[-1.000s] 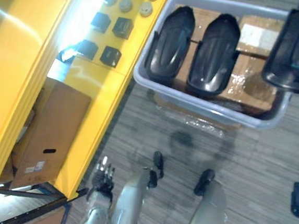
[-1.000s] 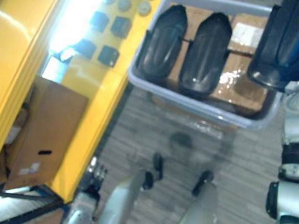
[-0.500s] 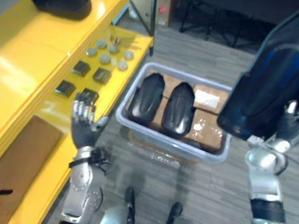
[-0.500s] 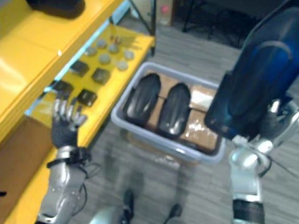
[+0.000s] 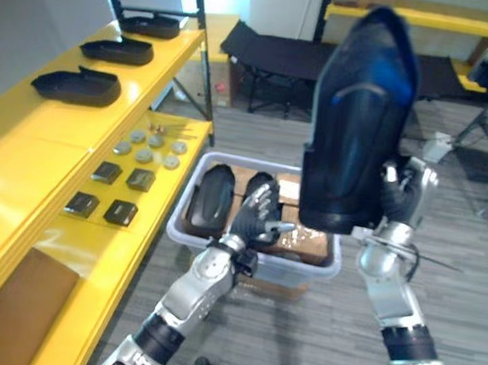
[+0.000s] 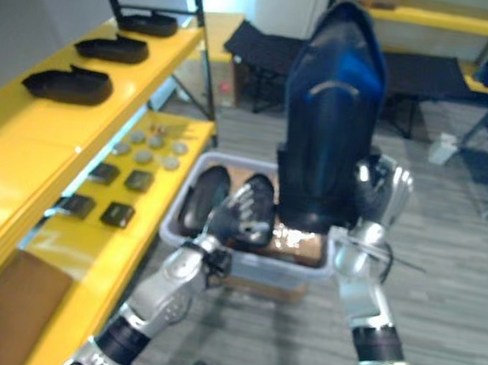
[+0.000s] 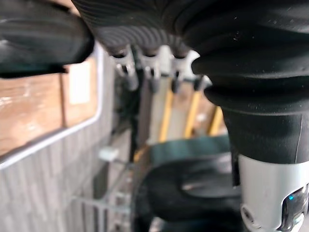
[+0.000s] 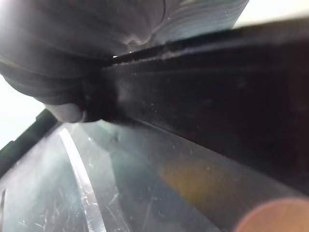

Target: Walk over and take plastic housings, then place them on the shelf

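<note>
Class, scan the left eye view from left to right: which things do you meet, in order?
Nearest housing on the yellow shelf → housing in the grey bin → left hand → held housing → right hand

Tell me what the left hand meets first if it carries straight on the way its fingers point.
Probably the lower edge of the big dark housing that the right hand holds up: the left hand, above the grey bin, points forward toward it. Depth is unclear; it might pass beside.
</note>
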You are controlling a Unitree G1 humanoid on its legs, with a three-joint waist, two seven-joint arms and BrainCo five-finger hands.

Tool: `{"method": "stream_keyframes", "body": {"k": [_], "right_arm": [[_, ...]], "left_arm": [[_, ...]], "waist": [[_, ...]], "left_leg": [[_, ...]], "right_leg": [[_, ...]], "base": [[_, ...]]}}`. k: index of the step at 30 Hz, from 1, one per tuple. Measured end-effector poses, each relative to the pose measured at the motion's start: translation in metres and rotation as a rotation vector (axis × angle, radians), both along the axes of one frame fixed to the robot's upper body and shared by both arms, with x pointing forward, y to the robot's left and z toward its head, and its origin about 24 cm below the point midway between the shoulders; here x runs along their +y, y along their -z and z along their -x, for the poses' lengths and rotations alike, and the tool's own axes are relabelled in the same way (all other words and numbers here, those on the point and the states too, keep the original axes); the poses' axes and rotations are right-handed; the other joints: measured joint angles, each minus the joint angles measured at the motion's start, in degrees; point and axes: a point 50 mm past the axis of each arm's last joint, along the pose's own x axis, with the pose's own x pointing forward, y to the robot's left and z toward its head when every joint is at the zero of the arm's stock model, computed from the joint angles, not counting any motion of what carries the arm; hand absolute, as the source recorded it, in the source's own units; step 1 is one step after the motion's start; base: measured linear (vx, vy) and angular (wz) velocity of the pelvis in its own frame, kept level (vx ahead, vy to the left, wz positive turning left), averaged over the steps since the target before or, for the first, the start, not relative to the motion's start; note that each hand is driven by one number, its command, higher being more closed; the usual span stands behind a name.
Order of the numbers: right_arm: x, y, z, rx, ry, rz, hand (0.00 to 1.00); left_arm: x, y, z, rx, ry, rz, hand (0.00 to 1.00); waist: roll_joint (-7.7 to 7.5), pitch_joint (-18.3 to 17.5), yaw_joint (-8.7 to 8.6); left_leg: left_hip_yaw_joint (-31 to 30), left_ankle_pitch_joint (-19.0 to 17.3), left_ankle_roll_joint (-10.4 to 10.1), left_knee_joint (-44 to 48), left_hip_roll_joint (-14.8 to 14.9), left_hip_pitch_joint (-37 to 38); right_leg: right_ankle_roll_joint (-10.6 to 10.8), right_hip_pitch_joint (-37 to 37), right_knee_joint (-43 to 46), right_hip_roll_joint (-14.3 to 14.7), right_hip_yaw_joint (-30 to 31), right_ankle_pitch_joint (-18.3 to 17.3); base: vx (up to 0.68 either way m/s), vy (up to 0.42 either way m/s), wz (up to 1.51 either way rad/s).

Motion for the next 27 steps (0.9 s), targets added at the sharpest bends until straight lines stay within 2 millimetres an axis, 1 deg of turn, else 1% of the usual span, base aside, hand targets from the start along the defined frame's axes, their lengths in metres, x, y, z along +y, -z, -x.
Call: {"method": "stream_keyframes", "body": {"k": [5, 8, 13, 16, 19, 23, 24, 27], "right_arm": [[0.014, 0.001, -0.001, 0.016, -0.083, 0.036, 1.00], [0.027, 0.005, -0.001, 0.033, -0.142, 0.038, 1.00], [0.030, 0.007, -0.002, 0.052, -0.157, 0.060, 1.00], [0.031, 0.012, -0.003, 0.079, -0.175, 0.068, 1.00], [0.037, 0.025, -0.002, 0.130, -0.205, 0.081, 1.00], [0.040, 0.033, 0.001, 0.156, -0.215, 0.080, 1.00], [0.040, 0.034, 0.001, 0.164, -0.216, 0.079, 1.00], [0.042, 0.039, 0.001, 0.185, -0.224, 0.078, 1.00]], "left_arm": [[0.001, -0.002, -0.002, 0.014, -0.002, 0.025, 0.00], [0.005, -0.003, -0.004, 0.017, -0.020, 0.039, 0.00], [0.008, -0.004, -0.006, 0.031, -0.028, 0.071, 0.00], [0.007, -0.004, -0.006, 0.049, -0.005, 0.110, 0.00], [0.003, -0.003, -0.004, 0.087, 0.019, 0.143, 0.00], [0.002, -0.004, -0.004, 0.109, 0.012, 0.180, 0.00], [0.003, -0.003, -0.004, 0.112, 0.002, 0.180, 1.00], [0.002, -0.003, -0.004, 0.138, -0.001, 0.213, 1.00]], "waist": [[0.03, -0.22, 0.14], [-0.02, -0.25, 0.16], [0.02, -0.27, 0.15], [0.18, -0.41, 0.13], [0.29, -1.41, 0.12], [0.36, -1.72, 0.13], [0.36, -1.72, 0.12], [0.30, -1.75, 0.10]], "left_leg": [[0.23, 1.04, 0.09, -1.89, -0.41, 1.10], [0.85, 1.33, 0.15, -2.60, -0.58, 1.77], [0.95, 1.52, 0.23, -2.76, -0.59, 1.77], [0.93, 1.68, 0.26, -2.95, -0.63, 1.70], [0.91, 1.83, 0.32, -2.97, -0.74, 1.61], [0.76, 1.89, 0.39, -2.97, -0.80, 1.61], [0.76, 1.93, 0.42, -2.98, -0.81, 1.61], [0.56, 2.04, 0.39, -3.04, -0.76, 1.57]], "right_leg": [[0.03, 0.09, -0.11, 0.01, 0.34, 0.40], [0.10, 0.11, -0.16, -0.01, 1.10, 0.46], [0.11, 0.12, -0.39, 0.00, 1.16, 0.47], [0.13, 0.16, -0.81, 0.04, 1.15, 0.67], [0.21, 0.20, -1.17, 0.02, 1.13, 0.81], [0.22, 0.25, -1.19, 0.00, 1.09, 0.82], [0.20, 0.24, -1.20, 0.00, 1.10, 0.83], [0.16, 0.32, -1.64, 0.02, 1.13, 0.87]], "base": [[0.01, 0.037, -0.02], [0.00, 0.041, -0.09], [0.00, 0.004, -0.01], [0.00, 0.000, 0.00], [0.01, 0.010, 0.00], [0.01, 0.006, 0.00], [0.00, 0.000, 0.00], [0.00, 0.000, 0.00]]}}
